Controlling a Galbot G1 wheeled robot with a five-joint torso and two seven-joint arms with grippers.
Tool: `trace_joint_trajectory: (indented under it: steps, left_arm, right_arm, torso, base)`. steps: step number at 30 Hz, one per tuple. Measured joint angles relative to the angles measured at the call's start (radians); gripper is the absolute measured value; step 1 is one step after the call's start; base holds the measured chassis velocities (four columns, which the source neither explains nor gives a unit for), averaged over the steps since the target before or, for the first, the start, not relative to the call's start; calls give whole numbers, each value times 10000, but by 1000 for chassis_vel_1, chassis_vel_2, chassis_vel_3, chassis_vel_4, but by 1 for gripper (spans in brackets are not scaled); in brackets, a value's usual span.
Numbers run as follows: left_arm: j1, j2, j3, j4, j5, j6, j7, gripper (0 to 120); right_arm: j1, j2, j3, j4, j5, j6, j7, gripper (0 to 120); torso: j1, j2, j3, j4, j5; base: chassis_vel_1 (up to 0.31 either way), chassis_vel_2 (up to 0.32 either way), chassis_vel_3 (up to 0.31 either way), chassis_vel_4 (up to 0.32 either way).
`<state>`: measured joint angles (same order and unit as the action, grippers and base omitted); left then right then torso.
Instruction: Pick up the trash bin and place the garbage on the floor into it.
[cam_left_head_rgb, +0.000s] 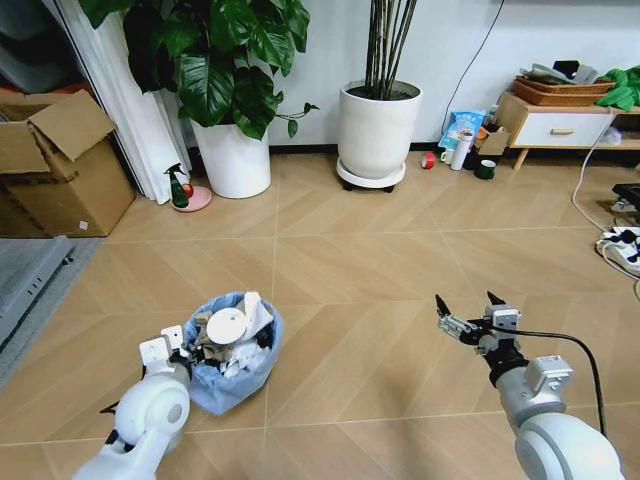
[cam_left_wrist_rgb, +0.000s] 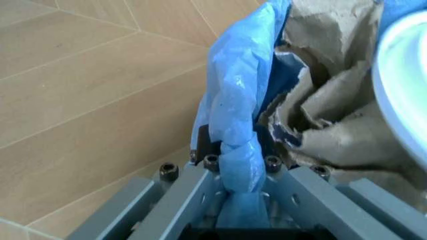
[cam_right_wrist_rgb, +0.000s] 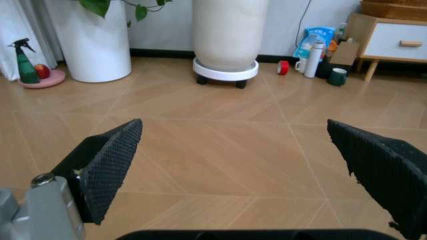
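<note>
Head view: the trash bin (cam_left_head_rgb: 235, 360) sits on the wooden floor (cam_left_head_rgb: 380, 270) at lower left, lined with a light-blue bag and filled to the rim with garbage (cam_left_head_rgb: 235, 335), crumpled white and brown paper with a white round lid (cam_left_head_rgb: 227, 326) on top. The left gripper (cam_left_head_rgb: 190, 352) is at the bin's near-left rim. The right gripper (cam_left_head_rgb: 468, 310) hangs above bare floor at lower right, well apart from the bin, its two dark fingers spread wide and holding nothing.

Left wrist view: this close-up settles what the head view leaves unclear. The left gripper (cam_left_wrist_rgb: 241, 195) is closed on the rim of the bin, a fold of blue liner (cam_left_wrist_rgb: 237, 125) pinched between its grey jaws. Brown crumpled paper (cam_left_wrist_rgb: 327, 115) fills the bin just inside the liner, with the white lid (cam_left_wrist_rgb: 403, 95) at the frame's edge.

Right wrist view: the spread black fingers (cam_right_wrist_rgb: 110, 162) frame empty floor. Beyond stand two large white planters (cam_right_wrist_rgb: 97, 42), a green spray bottle (cam_right_wrist_rgb: 23, 62), and, near a low cabinet (cam_right_wrist_rgb: 397, 42), a red tape roll (cam_right_wrist_rgb: 284, 67), a bottle and mugs.
</note>
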<state>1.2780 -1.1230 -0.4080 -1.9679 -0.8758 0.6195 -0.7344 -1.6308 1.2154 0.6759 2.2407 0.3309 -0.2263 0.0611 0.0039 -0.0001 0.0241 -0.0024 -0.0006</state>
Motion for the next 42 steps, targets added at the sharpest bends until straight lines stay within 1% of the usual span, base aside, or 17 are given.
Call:
trace_joint_trajectory:
  steps: [9, 16, 18, 19, 22, 23, 26, 27, 28, 29, 31, 32, 35, 36, 40, 41, 42]
  left_arm:
    - [-843, -86, 323, 931, -106, -263, -213, 0]
    - [-871, -105, 364, 1070, -96, -254, -235, 0]
    - [-880, -100, 367, 1093, -76, -236, -252, 9]
    - [-880, -100, 367, 1093, -76, -236, -252, 9]
    - [-913, -79, 396, 1133, -67, -179, -244, 24]
    - [-913, -79, 396, 1133, -67, -179, -244, 24]
    - [-938, -79, 443, 1132, -73, -208, -235, 38]
    - [-938, -78, 448, 1128, -74, -223, -234, 39]
    - [-922, -72, 465, 1083, -77, -291, -230, 46]
    - [-922, -72, 465, 1083, -77, -291, -230, 46]
    - [-834, -43, 474, 940, -81, -430, -172, 57]
    - [-834, -43, 474, 940, -81, -430, -172, 57]
    - [-688, 13, 517, 679, 21, -804, -124, 70]
    - [-688, 13, 517, 679, 21, -804, -124, 70]
    - [-530, 89, 564, 450, 522, -1316, -20, 88]
    - [-530, 89, 564, 450, 522, -1316, -20, 88]
    - [-493, 108, 559, 445, 763, -1478, 46, 95]
  right_arm:
    - [-23, 10, 183, -90, 40, 90, -33, 100]
    - [19, -1, 182, -149, 56, 101, -40, 100]
    - [70, -33, 173, -185, 74, 103, -40, 100]
    - [70, -33, 173, -185, 74, 103, -40, 100]
    - [190, -138, 128, -221, 152, 99, -40, 100]
    - [190, -138, 128, -221, 152, 99, -40, 100]
    - [256, -273, 119, -222, 269, 72, -27, 100]
    - [265, -296, 118, -223, 281, 70, -26, 100]
    - [294, -374, 129, -224, 350, 46, -15, 100]
    - [294, -374, 129, -224, 350, 46, -15, 100]
    - [363, -515, 192, -224, 475, -1, -7, 100]
    - [363, -515, 192, -224, 475, -1, -7, 100]
    - [463, -718, 298, -224, 645, -49, -1, 100]
    - [463, -718, 298, -224, 645, -49, -1, 100]
    - [526, -785, 372, -221, 788, -80, 1, 100]
    - [526, -785, 372, -221, 788, -80, 1, 100]
    - [526, -792, 388, -212, 820, -94, 1, 100]
  torso:
    - [0, 0, 0, 0, 1]
    - [0, 0, -1, 2, -1]
    - [-1, 0, -1, 1, 0]
    - [-1, 0, -1, 1, 0]
    - [-1, 0, -1, 2, -1]
    - [-1, 0, -1, 2, -1]
    - [-1, 0, -1, 1, -1]
    - [-1, 0, -1, 1, -1]
    - [-1, 1, -1, 2, -2]
    - [-1, 1, -1, 2, -2]
    - [-1, 0, -1, 1, 0]
    - [-1, 0, -1, 1, 0]
    - [-1, 0, -1, 2, 0]
    - [-1, 0, -1, 2, 0]
    - [-1, 0, -1, 1, 0]
    - [-1, 0, -1, 1, 0]
    - [-1, 0, -1, 2, -1]
  base:
    - [0, 0, 0, 0]
    - [0, 0, 0, 0]
    - [0, 0, 0, 0]
    - [0, 0, 0, 0]
    - [0, 0, 0, 0]
    - [0, 0, 0, 0]
    - [0, 0, 0, 0]
    - [0, 0, 0, 0]
    - [0, 0, 0, 0]
    - [0, 0, 0, 0]
    - [0, 0, 0, 0]
    - [0, 0, 0, 0]
    - [0, 0, 0, 0]
    - [0, 0, 0, 0]
    - [0, 0, 0, 0]
    - [0, 0, 0, 0]
    - [0, 0, 0, 0]
